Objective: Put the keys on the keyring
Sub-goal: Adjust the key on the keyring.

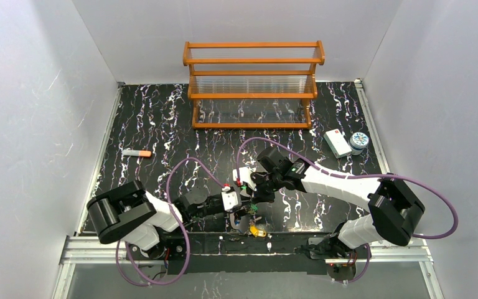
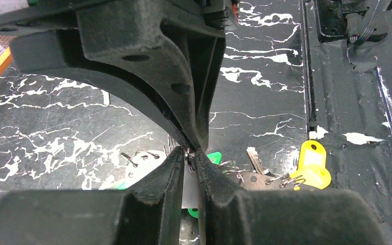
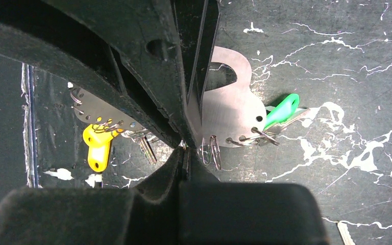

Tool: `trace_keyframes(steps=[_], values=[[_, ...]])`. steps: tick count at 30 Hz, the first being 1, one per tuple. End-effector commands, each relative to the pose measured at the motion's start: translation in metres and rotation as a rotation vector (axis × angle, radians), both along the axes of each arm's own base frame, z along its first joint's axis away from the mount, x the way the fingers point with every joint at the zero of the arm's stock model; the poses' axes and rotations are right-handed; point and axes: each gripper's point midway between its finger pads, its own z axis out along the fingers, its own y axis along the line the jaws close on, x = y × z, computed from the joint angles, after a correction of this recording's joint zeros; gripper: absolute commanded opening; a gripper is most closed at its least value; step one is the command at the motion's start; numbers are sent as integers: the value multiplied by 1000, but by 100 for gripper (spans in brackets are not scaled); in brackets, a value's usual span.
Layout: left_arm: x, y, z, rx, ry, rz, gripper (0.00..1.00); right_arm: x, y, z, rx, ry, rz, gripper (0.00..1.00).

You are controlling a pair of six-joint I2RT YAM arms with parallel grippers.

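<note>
Black marble-veined table (image 1: pixel 162 124) fills my overhead view, boxed in by plain white walls. A wooden rack (image 1: pixel 253 84) stands at the far edge, a white box (image 1: pixel 337 142) and a round tin (image 1: pixel 360 141) sit far right, and an orange-tipped stick (image 1: pixel 137 152) lies out on the left. The keyring (image 3: pixel 235 117) reads as a flat silver plate with a slot. From my right wrist camera its long axis runs side to side, with the yellow tag (image 3: pixel 98 145) hanging off one end and the green tag (image 3: pixel 283 108) off the other. Overhead, the yellow end is the nearer one, close to the near edge at centre. The keys (image 2: pixel 255 159) dangle from small wire loops along its rim. Both tools meet tip to tip right at that plate. The left gripper (image 2: pixel 190 155) is pinched to a slit with one of the keyring's wire loops in it. The right gripper (image 3: pixel 185 153) is fully closed at the plate's edge – whether it actually grips the metal, I cannot tell.
</note>
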Motion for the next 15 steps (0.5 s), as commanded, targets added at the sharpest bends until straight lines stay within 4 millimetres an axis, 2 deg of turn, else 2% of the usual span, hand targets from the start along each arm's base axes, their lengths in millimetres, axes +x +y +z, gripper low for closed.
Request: trace_keyframes(steps=[1, 4, 6, 10, 11, 15], values=[[0, -3, 2, -4, -9, -6, 10, 3, 13, 20, 69, -28, 21, 1], [0, -3, 1, 0, -7, -4, 7, 4, 13, 21, 70, -30, 20, 1], [1, -3, 1, 1, -6, -3, 0, 3, 14, 22, 74, -29, 24, 1], [2, -2, 4, -8, 2, 12, 0, 7, 15, 23, 77, -36, 3, 1], [3, -2, 5, -14, 5, 23, 0, 10, 16, 24, 81, -45, -13, 4], [10, 5, 18, -69, 13, 91, 0, 17, 18, 37, 171, -84, -80, 29]])
